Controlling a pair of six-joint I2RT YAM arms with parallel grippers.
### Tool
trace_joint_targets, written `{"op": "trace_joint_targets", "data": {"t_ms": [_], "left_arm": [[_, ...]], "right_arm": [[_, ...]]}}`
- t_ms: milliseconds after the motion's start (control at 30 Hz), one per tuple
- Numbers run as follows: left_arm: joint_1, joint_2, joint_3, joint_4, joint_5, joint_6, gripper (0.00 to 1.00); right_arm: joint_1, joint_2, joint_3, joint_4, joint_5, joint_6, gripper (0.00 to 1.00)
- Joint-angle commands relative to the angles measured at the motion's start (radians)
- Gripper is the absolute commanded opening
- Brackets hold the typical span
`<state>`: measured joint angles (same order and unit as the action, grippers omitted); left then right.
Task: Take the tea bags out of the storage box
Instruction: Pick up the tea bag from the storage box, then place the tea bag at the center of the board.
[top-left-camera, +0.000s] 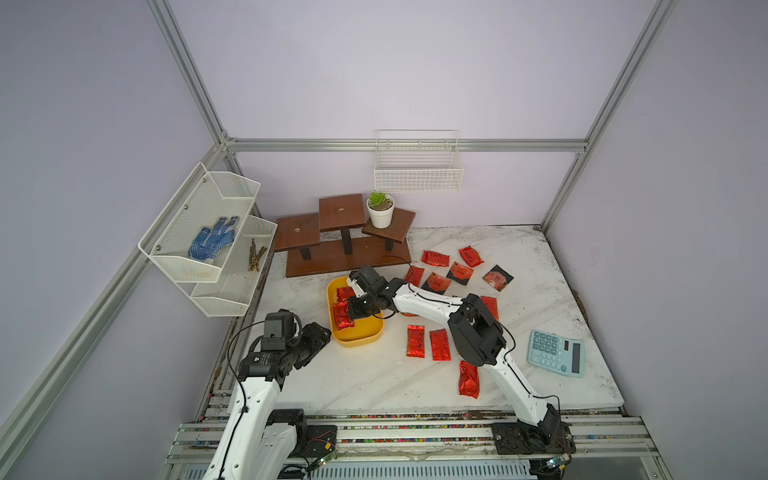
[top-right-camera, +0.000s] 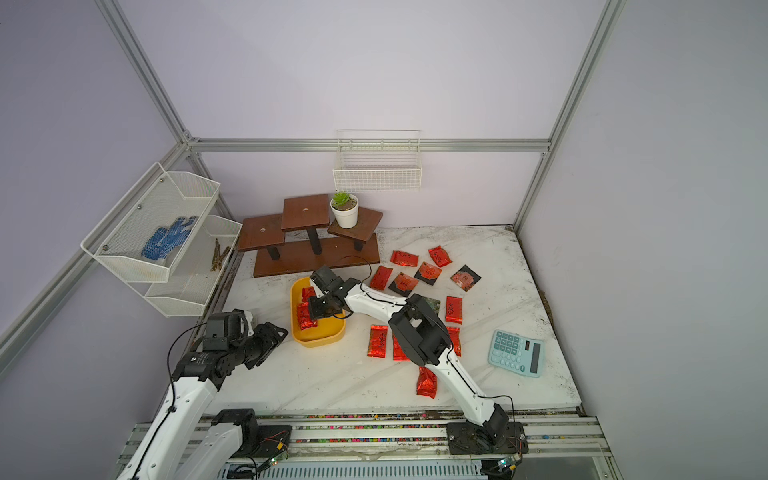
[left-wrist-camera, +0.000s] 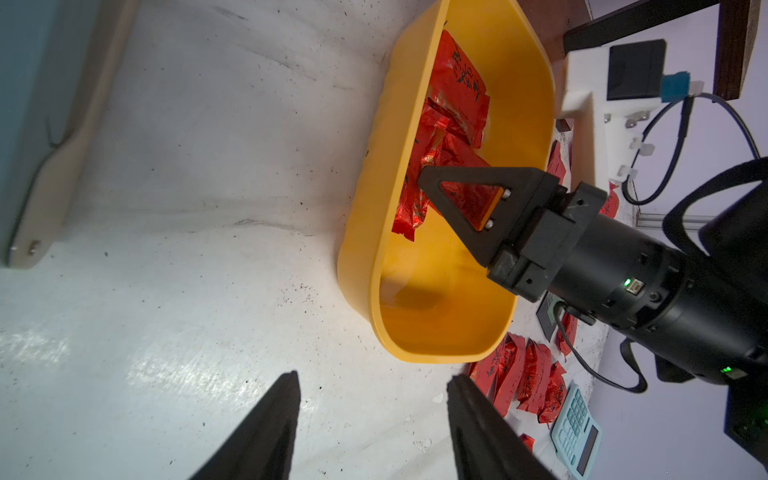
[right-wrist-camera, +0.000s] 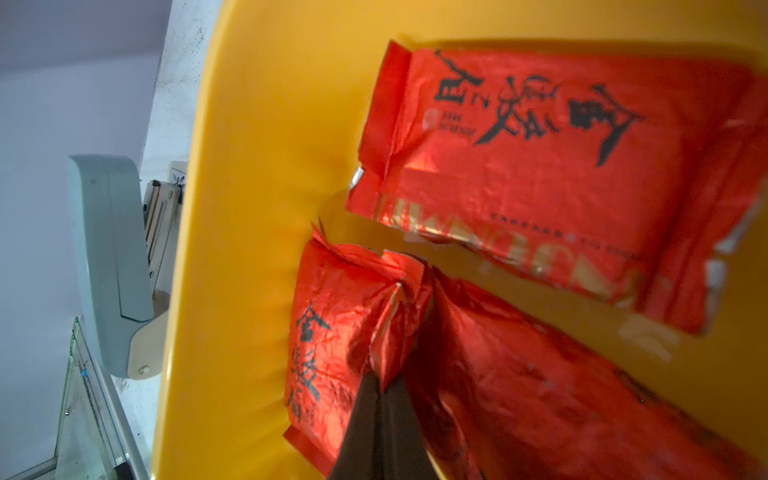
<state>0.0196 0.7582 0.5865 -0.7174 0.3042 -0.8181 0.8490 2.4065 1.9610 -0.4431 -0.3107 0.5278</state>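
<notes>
The yellow storage box (top-left-camera: 360, 337) (top-right-camera: 322, 336) sits left of the table's middle and holds a few red foil tea bags (top-left-camera: 342, 316) (left-wrist-camera: 459, 89). My right gripper (top-left-camera: 354, 309) (right-wrist-camera: 380, 380) reaches down into the box. It is shut on a pinched fold of one red tea bag (right-wrist-camera: 345, 324), beside another tea bag (right-wrist-camera: 540, 145) lying flat. My left gripper (top-left-camera: 323, 334) (left-wrist-camera: 374, 376) hovers open and empty over the table, just outside the box's near end. Several more tea bags (top-left-camera: 415, 341) lie on the table to the right, among them black square packets (top-left-camera: 459, 273).
A pale blue calculator (top-left-camera: 556, 353) lies near the table's right front. A wooden stepped stand (top-left-camera: 345, 245) with a potted plant (top-left-camera: 380, 212) stands behind the box. A wire basket (top-left-camera: 417, 166) hangs on the back wall, and mesh shelves (top-left-camera: 208, 232) on the left hold a blue glove.
</notes>
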Motion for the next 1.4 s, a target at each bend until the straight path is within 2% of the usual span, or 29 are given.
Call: {"op": "trace_joint_targets", "data": {"t_ms": [0, 333, 533, 900, 1067, 1233, 1367], "left_arm": [[0.006, -0.022, 0.018, 0.03, 0.031, 0.018, 0.6], [0.003, -0.064, 0.031, 0.018, 0.061, -0.005, 0.56], [-0.033, -0.085, 0.042, 0.019, 0.053, -0.038, 0.55], [-0.324, -0.062, 0.072, 0.056, -0.14, -0.146, 0.55], [-0.44, -0.024, 0.08, 0.104, -0.205, -0.188, 0.55], [-0.547, 0.053, 0.096, 0.161, -0.264, -0.209, 0.55], [-0.613, 0.123, 0.109, 0.214, -0.291, -0.22, 0.55]], "right_arm": [[-0.021, -0.118, -0.047, 0.067, -0.012, 0.03, 0.0], [-0.051, -0.328, -0.199, 0.132, -0.021, 0.073, 0.0], [-0.066, -0.554, -0.47, 0.201, 0.007, 0.091, 0.0], [-0.082, -1.043, -1.014, 0.196, 0.098, 0.104, 0.0], [-0.083, -1.263, -1.237, 0.156, 0.132, 0.158, 0.0], [-0.084, -1.426, -1.421, 0.142, 0.155, 0.233, 0.0], [-0.082, -1.495, -1.509, 0.105, 0.171, 0.264, 0.0]]}}
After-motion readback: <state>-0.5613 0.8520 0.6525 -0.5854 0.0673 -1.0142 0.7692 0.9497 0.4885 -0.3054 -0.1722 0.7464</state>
